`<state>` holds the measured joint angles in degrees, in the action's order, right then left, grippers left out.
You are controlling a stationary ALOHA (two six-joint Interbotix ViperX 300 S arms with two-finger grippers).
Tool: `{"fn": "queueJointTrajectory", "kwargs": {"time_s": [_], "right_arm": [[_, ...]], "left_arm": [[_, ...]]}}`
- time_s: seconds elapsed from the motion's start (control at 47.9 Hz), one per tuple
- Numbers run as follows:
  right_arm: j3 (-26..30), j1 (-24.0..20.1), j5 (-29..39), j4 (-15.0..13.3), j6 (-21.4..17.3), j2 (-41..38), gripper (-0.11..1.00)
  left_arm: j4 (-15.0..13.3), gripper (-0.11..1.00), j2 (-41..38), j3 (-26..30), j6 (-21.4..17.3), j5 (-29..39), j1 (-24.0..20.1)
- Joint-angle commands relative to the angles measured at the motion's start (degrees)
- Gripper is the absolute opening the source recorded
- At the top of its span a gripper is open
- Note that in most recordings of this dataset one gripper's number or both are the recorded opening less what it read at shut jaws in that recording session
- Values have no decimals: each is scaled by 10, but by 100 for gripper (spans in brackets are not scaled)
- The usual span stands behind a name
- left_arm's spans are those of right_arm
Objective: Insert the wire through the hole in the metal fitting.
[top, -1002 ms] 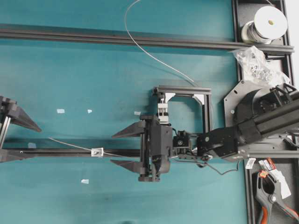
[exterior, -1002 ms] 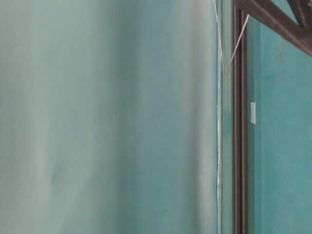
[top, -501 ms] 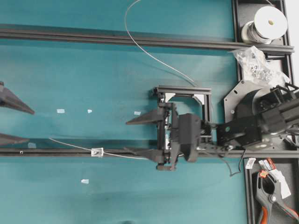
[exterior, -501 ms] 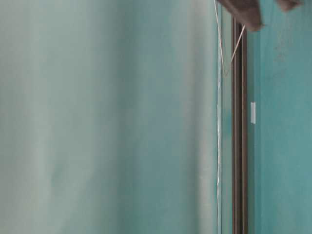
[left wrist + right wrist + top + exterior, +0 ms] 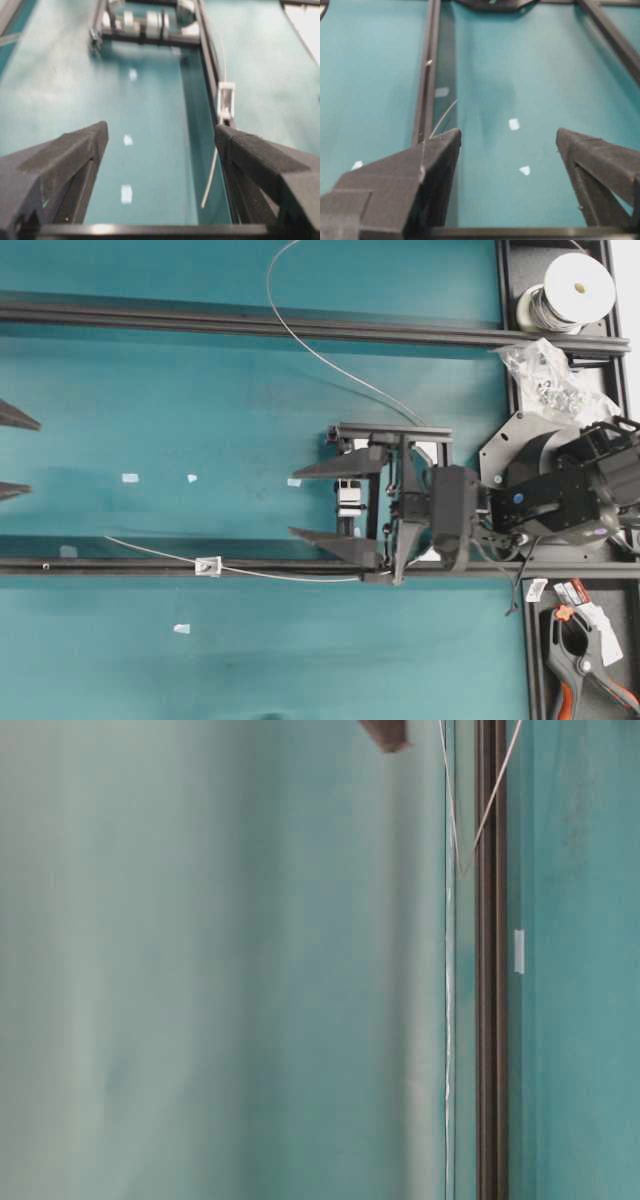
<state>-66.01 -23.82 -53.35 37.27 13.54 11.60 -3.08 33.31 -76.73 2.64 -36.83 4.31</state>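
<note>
The small silver metal fitting (image 5: 208, 565) sits on the lower rail (image 5: 120, 566). The thin pale wire (image 5: 290, 576) lies along that rail and runs through the fitting, with its free end sticking out on the left. In the left wrist view the fitting (image 5: 226, 100) is ahead on the right, and the wire (image 5: 212, 170) ends in front of it. My left gripper (image 5: 35, 456) is open at the far left edge and holds nothing. My right gripper (image 5: 291, 505) is also open and empty, right of the fitting and just above the rail. The right wrist view shows the wire (image 5: 442, 120) beside one finger (image 5: 435, 160).
A small black frame (image 5: 390, 430) holding a white block with black bands (image 5: 348, 495) stands behind the right gripper. A wire spool (image 5: 578, 285), a bag of parts (image 5: 548, 380) and a clamp (image 5: 585, 660) lie at the right. Tape scraps (image 5: 130, 478) dot the mat. A second rail (image 5: 200, 318) crosses the top.
Both grippers have drawn back with jaws open: the right one to the right and slightly up, the left one almost out of view at the left. Wire and fitting have not moved.
</note>
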Motion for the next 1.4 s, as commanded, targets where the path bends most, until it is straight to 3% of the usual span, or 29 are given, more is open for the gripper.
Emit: {"fn": "queueJointTrajectory", "kwargs": {"time_s": [0.0, 0.334, 0.71, 1.085, 1.378], "right_arm": [[-2, 5, -11, -2, 2, 18, 87], [-12, 10, -12, -2, 2, 24, 87], [-8, 10, -11, -2, 2, 23, 87], [28, 10, 41, -3, -5, -24, 87], [47, 10, 51, -2, -5, -59, 87]], "left_arm": [[2, 82, 30, -8, -2, -11, -7], [2, 82, 124, -52, 1, -9, -11], [2, 82, 125, -42, 17, 24, -6], [2, 82, 40, -9, 18, 21, 16], [4, 82, -78, 17, 11, -34, 24]]}}
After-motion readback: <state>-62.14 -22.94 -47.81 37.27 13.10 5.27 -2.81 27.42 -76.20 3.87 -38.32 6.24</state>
